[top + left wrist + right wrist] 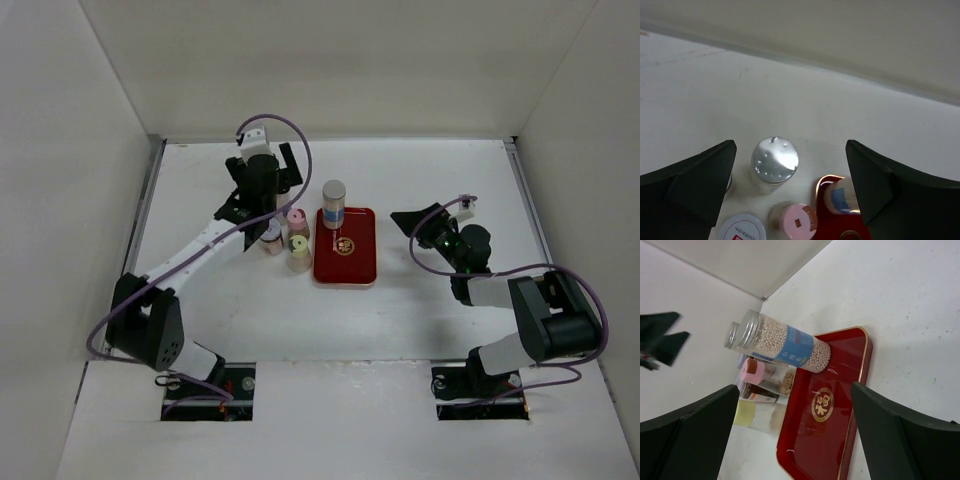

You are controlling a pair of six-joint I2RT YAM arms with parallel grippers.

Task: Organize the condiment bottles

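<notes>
The condiment bottles (298,243) stand in a tight cluster on the bench (400,320), just beside the left edge of the red tray (358,262). One of them, a tall blue-labelled bottle (334,200), stands upright on the tray's far left corner. In the cluster, a silver-capped bottle (774,159) stands farthest back. A pink-lidded jar (797,220) and a white-lidded jar (742,227) stand close in front of it, and a yellow-lidded jar (746,412) is nearer still.

The left tool (790,147) hangs above the silver-capped bottle with its fingers spread wide to either side, touching nothing. The right tool (795,386) is also spread and empty, well apart on the far side of the tray and facing the tall bottle.

The step in hand looks like sorting the cluster, with the silver-capped bottle as the one being worked. Only one bottle is on the tray, so most of the job seems to be left. If that bottle is next, the left tool must come straight down around its cap and close on it.

The crowding is the main difficulty. The pink and white lids sit so near that a spread finger could knock them on the way down, and the tall bottle on the tray corner is close to any path onto the tray.
</notes>
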